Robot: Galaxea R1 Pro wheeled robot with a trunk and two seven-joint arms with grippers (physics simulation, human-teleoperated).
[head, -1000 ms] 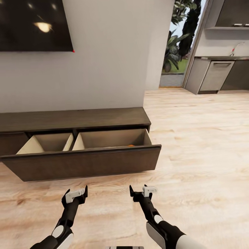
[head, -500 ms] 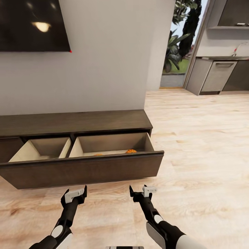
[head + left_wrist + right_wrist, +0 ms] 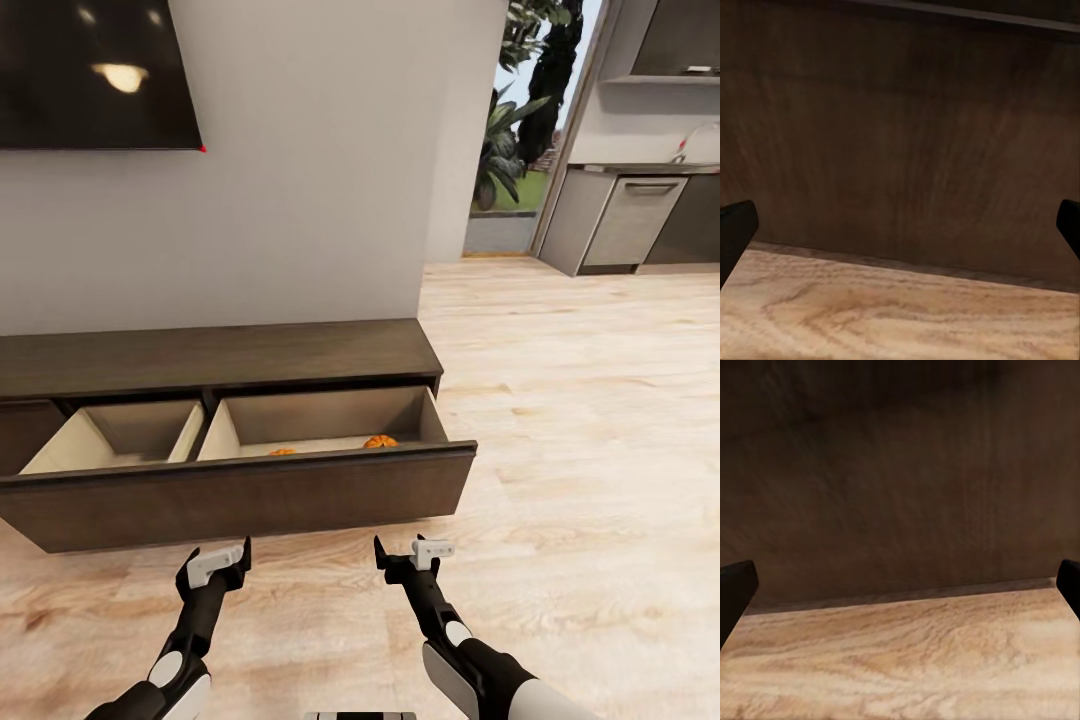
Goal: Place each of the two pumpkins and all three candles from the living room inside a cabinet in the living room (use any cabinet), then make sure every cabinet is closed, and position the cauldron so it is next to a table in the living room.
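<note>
Before open cabinet [image 3: 240,490] drawer: both end effectors low, spread, empty.

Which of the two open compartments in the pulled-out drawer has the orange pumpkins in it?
The wider compartment on the robot's right side of the long dark-brown wooden cabinet: two orange pumpkins peek above the drawer front. The narrower compartment on the left shows bare beige panels.

You are looking at a home's living room: a large black wall-mounted screen [image 3: 95,72] is hanging on the pale wall above a long, low dark-brown wooden cabinet [image 3: 215,355], and light wood plank flooring [image 3: 590,420] is running to the far right, where grey kitchen units [image 3: 625,220] are standing beside a tall window showing green garden plants [image 3: 515,120].
</note>
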